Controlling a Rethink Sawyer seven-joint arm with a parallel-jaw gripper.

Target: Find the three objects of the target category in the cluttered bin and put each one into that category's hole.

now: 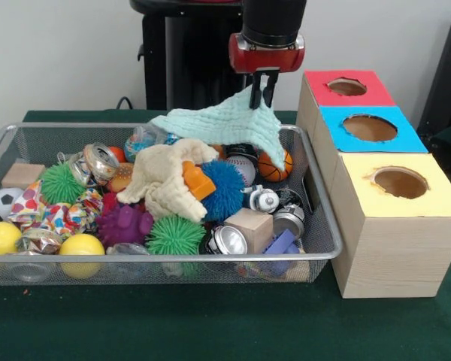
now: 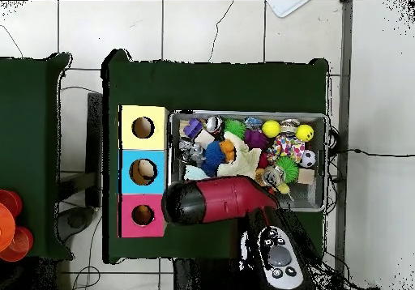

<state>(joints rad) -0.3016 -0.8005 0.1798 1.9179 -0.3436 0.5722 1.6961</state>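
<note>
In the front view the gripper (image 1: 264, 89) hangs at upper centre of the frame, its two dark fingers drawn together and pinching the peak of a pale mint-green cloth (image 1: 224, 122). The cloth drapes down and leftward from the jaws like a tent, its long axis slanting from upper right to lower left over the far side of the bin (image 1: 325, 254). The bin fills the lower left and centre of the frame. No plush animal shows clearly in the clutter; a cream cloth (image 1: 165, 179) lies crumpled at the bin's middle, below and left of the jaws, beside a blue spiky ball (image 1: 225, 188) and an orange basketball (image 1: 273, 167). The hole (image 1: 346, 86) in the red-topped box sits at upper right, just right of the gripper. In the overhead view the red arm (image 2: 223, 199) covers the bin's lower-left corner.
</note>
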